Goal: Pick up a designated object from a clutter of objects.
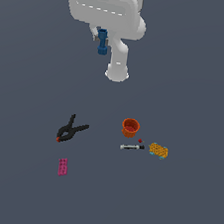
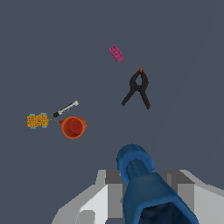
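We see the spool [image 1: 103,41] up in the gripper [image 1: 100,38], well apart from everything on the floor [image 1: 29,73]. Exterior view: clamp [image 1: 71,129] sits to the left, w/ the flat brick [image 1: 63,166] near it, lower in frame. Cup [image 1: 130,127] is to the right; marker [image 1: 132,147] just below it in frame, studded block [image 1: 158,150] just beside the marker's right end. Left pair and right trio well apart.
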Controlling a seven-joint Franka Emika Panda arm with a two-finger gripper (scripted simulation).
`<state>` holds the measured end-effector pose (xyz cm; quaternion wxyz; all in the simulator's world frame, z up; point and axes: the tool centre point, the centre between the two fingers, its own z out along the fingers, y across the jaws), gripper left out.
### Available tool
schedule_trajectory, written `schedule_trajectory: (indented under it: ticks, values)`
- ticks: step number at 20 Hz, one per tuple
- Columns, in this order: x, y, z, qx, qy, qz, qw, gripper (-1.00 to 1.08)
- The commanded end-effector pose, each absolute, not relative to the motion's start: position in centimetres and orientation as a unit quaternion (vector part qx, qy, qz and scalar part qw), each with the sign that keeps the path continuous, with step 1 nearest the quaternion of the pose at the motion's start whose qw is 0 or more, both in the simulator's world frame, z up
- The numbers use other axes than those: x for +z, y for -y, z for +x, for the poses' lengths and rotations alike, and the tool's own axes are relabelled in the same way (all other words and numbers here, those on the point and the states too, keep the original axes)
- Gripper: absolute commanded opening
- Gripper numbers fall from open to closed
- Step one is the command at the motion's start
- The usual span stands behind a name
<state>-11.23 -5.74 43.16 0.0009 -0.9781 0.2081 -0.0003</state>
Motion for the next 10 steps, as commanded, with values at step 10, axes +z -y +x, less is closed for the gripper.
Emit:
schedule_trajectory:
  ticks: [10]
  values:
    - [46.1,7.0,-12.4,0.0,-0.208,-0.978,0.0,-1.0]
